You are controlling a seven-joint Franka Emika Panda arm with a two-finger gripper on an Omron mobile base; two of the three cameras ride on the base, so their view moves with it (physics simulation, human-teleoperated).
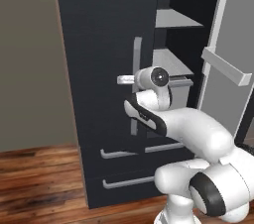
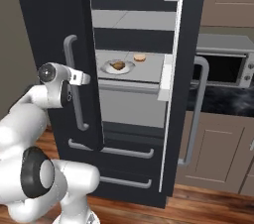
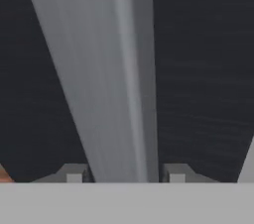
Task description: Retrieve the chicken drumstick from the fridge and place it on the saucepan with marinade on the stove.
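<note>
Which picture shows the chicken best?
The right base view: the chicken drumstick lies on a white plate on a fridge shelf. In the left base view the fridge door hides the chicken; the hand view faces the door handle.

In the left base view the robot's own white forearm covers the lower part of the tall black fridge's (image 1: 99,44) grey bar handle (image 1: 136,52), and the two-finger gripper's (image 1: 125,80) tips are lost against that bar, so whether they touch it cannot be told there. In the hand view the grey bar runs off the top edge and its lower end drops behind the bottom band. In the right base view the small golden-brown chicken drumstick (image 2: 118,65) on the white round plate (image 2: 106,69) is too small for its shape to be made out, the small round tan bun-like item (image 2: 140,58) beside it is just a blob, and the grey microwave oven (image 2: 225,62) is cut off by the right edge.
</note>
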